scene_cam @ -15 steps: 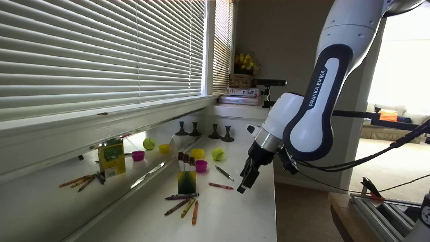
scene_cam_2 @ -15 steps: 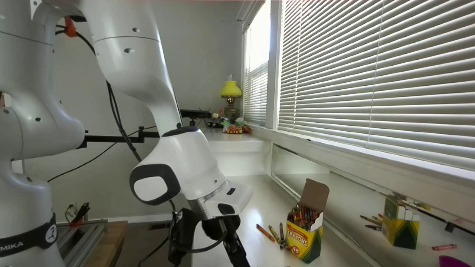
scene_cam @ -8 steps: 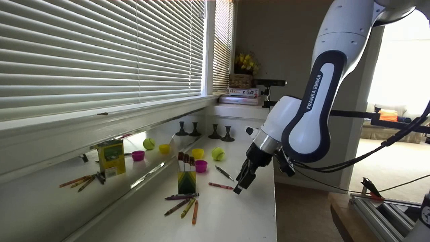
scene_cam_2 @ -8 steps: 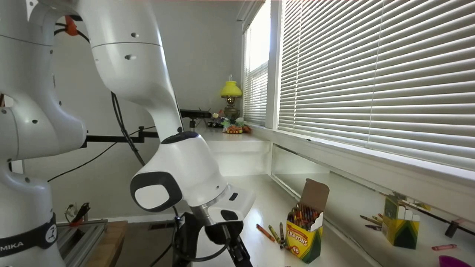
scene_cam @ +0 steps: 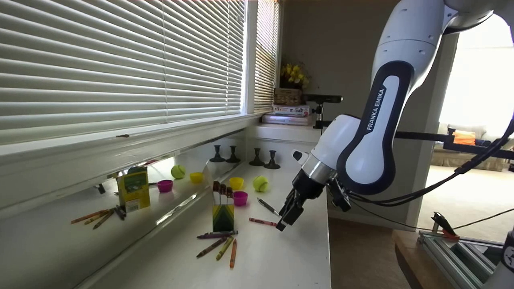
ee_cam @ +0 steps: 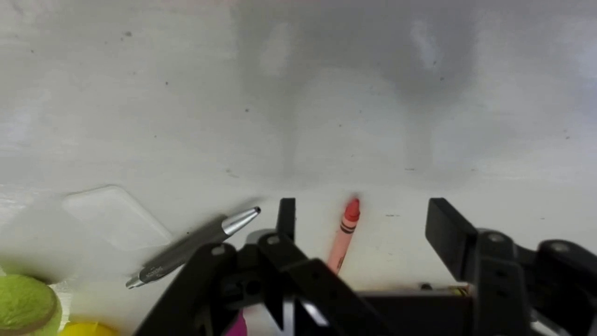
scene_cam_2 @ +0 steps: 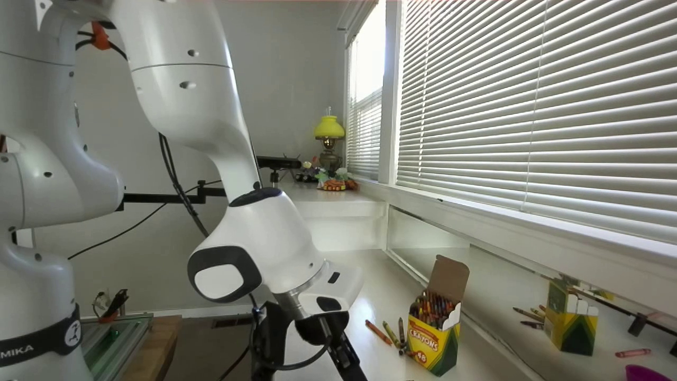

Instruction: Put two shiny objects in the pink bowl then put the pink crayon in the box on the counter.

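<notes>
One pink crayon (ee_cam: 340, 249) lies flat on the worktop (scene_cam: 281, 261), between the gripper (ee_cam: 363, 212) and the box (scene_cam_2: 433, 346), and in the wrist view its red tip shows between the fingers (ee_cam: 286, 219). The gripper stands wide, with space on both sides of the pink crayon; whether the fingers touch the worktop, I cannot tell. In an exterior view the fingertips overlap one end of the pink crayon. The pen (ee_cam: 184, 251) lies outside the gap, just beside one finger in the wrist view. The box stands upright, flap raised, packed with crayons (scene_cam_2: 432, 309), and loose crayons (scene_cam: 233, 255) lie by its foot. The bowl (scene_cam: 240, 198) stands near the box, with a yellow cup (scene_cam: 236, 183) and a ball (scene_cam: 260, 183) nearby. Against the frame from a second ago, the gripper is closer to the pink crayon: there its fingertips are apart from it in that view, and now they cover its end. The pink crayon, the pen, the bowl and the box are placed just as in that frame.
</notes>
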You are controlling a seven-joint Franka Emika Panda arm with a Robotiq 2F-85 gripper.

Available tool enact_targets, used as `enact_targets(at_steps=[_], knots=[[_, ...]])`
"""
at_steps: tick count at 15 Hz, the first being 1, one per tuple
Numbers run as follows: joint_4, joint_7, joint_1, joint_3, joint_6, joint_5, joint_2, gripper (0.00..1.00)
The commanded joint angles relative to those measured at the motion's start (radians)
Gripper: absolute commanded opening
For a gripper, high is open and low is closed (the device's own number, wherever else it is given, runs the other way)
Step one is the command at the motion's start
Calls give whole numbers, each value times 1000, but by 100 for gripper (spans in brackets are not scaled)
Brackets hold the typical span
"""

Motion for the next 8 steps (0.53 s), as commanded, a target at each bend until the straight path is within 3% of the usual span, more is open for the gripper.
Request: enact_targets(at_steps=[1,2,3,6,8], knots=[[28,-1,-27,9,24,-28,34,65],[34,-3,-25,7,20,-26,37,55],[38,-5,-26,6,25,-26,42,56],[52,-10,-24,0,16,-22,53,39],[60,-14,-20,-3,14,-20,63,41]])
